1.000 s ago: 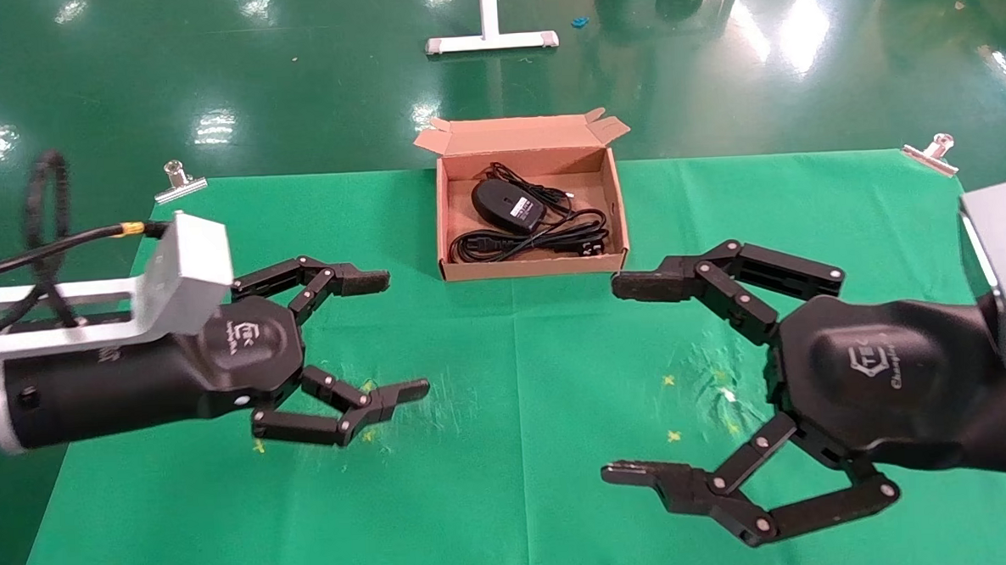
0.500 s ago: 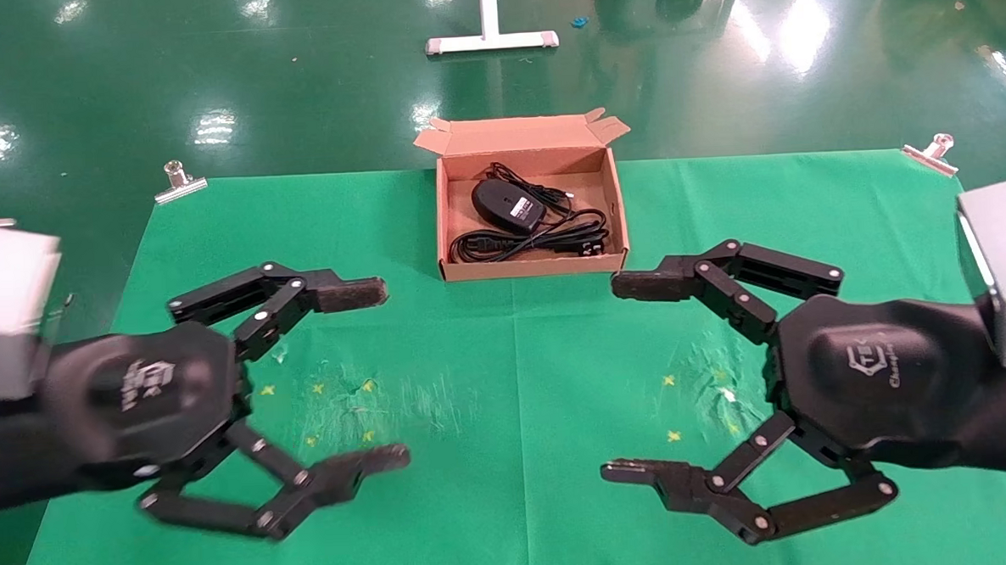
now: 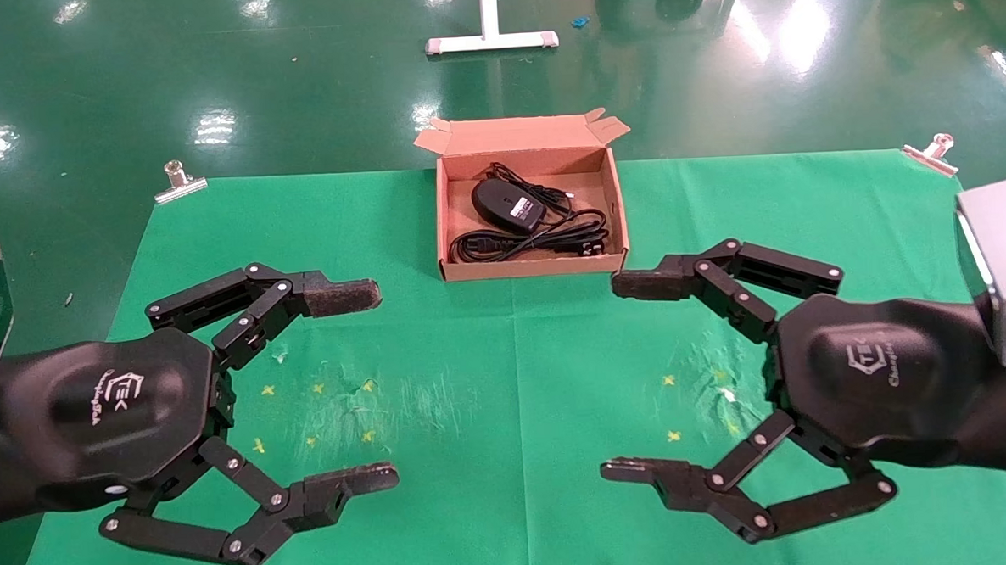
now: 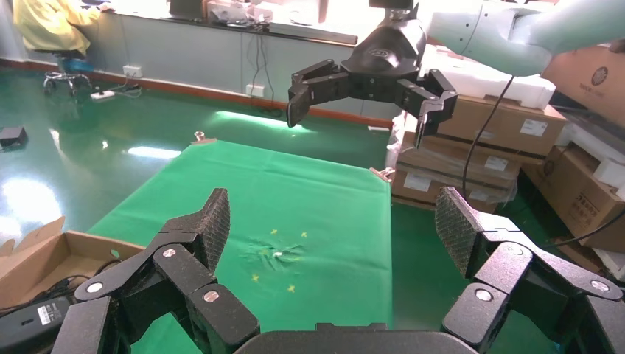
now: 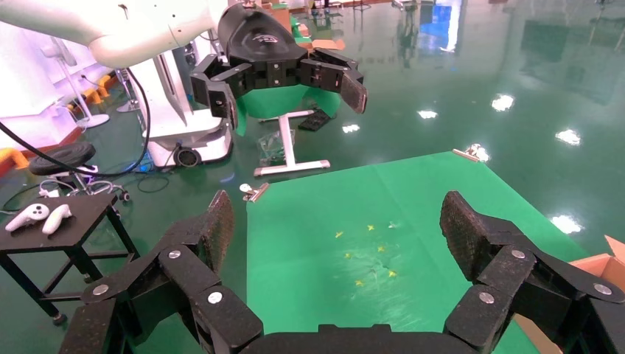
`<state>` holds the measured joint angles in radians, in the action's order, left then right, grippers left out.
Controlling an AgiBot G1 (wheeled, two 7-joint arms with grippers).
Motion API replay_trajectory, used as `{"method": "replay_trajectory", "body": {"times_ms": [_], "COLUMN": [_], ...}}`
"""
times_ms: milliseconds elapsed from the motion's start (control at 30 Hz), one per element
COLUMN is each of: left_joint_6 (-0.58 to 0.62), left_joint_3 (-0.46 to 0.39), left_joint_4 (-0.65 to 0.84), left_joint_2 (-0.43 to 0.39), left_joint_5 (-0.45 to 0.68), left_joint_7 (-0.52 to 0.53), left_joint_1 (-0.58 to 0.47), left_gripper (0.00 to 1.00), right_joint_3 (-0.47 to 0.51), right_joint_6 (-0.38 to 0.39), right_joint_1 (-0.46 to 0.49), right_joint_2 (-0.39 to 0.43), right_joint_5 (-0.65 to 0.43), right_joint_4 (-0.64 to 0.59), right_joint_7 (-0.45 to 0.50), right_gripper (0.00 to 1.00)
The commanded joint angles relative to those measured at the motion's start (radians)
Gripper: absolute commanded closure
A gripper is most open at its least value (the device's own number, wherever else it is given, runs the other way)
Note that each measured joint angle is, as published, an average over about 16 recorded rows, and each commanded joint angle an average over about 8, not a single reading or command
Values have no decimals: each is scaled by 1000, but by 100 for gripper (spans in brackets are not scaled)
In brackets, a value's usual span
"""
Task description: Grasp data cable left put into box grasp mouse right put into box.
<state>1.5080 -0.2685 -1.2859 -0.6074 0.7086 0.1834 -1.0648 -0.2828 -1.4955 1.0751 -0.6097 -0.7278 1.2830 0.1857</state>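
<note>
Likely a robotics lab: glossy green floor [image 3: 291, 88], stacked cartons [image 4: 508, 125].

Matt brown cardboard box [image 3: 526, 137] on green cloth [image 3: 507, 376]; glossy green floor [image 3: 291, 88] beyond

The left gripper [image 3: 374, 387], lower left of the head view, is matte black: a rounded hexagonal palm housing stamped with a pale hexagon logo and lettering, and two jointed linkage fingers pinned with small silver screws. Its fingertips [image 3: 347, 297] carry rough, dark textured pads. The right gripper [image 3: 630, 377], lower right, is built alike, with the same logo. A grey metal block sits at each wrist, at the frame's side edges. In the wrist views the opposite arm shows a glossy white shell and a black cable.
</note>
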Motion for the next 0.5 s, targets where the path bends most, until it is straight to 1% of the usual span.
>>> {"method": "replay_trajectory", "body": {"times_ms": [33,500], "left_joint_6": [-3,-12], "left_joint_3": [-2,-10], "left_joint_4": [0,2], "left_joint_2": [-1,-3], "left_joint_5": [5,19], "left_joint_7": [1,4], "left_joint_1": [-2,-8], "left_gripper": [0,0], "right_joint_3": [0,0], "right_joint_6": [0,1], "right_joint_1": [0,0], "right_joint_2": [0,0], "right_joint_5": [0,-1], "right_joint_4": [0,0], "right_joint_7": [0,0], "right_gripper": [0,0]}}
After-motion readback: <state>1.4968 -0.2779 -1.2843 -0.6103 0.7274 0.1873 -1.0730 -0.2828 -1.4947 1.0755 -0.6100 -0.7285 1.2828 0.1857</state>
